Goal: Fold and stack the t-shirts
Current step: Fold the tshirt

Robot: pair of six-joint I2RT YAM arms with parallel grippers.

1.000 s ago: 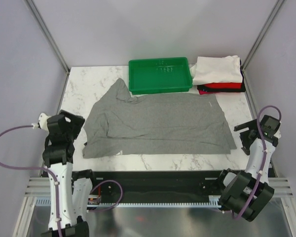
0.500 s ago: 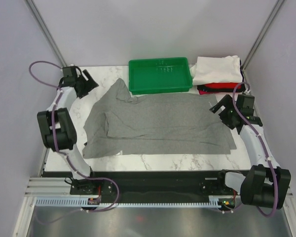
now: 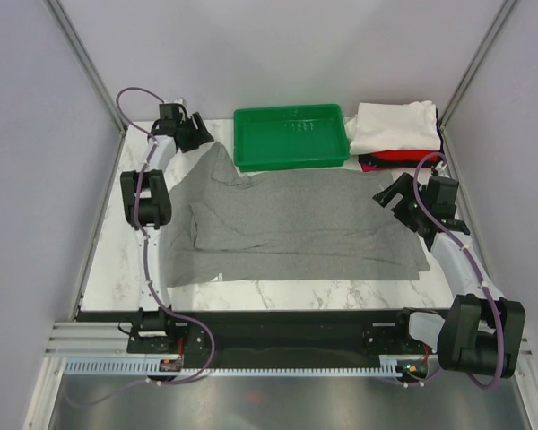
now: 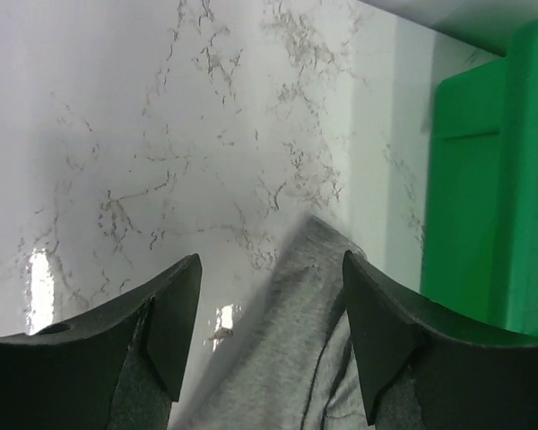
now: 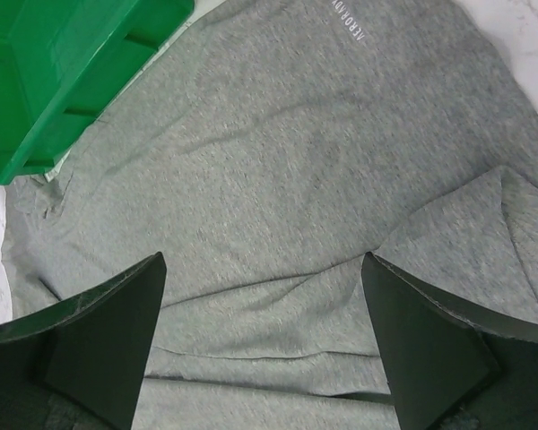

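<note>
Spread flat across the middle of the marble table (image 3: 296,294) lies the heather-grey t-shirt (image 3: 287,224), lightly creased, one sleeve reaching toward the far left; over its right edge, right gripper (image 3: 391,201), fingers spread wide, holding nothing; farther back on the left, left gripper (image 3: 200,136), jaws apart either side of the sleeve's tip, not clamped; at the far edge, green tray (image 3: 291,162) just beside that sleeve; far right corner: stack of folded t-shirts (image 3: 394,125), white on top, red and black beneath.

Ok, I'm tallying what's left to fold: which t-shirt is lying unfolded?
The large heather-grey cloth t-shirt, spread open mid-table; the white t-shirt, red t-shirt and black t-shirt lie folded, stacked at far right.
</note>
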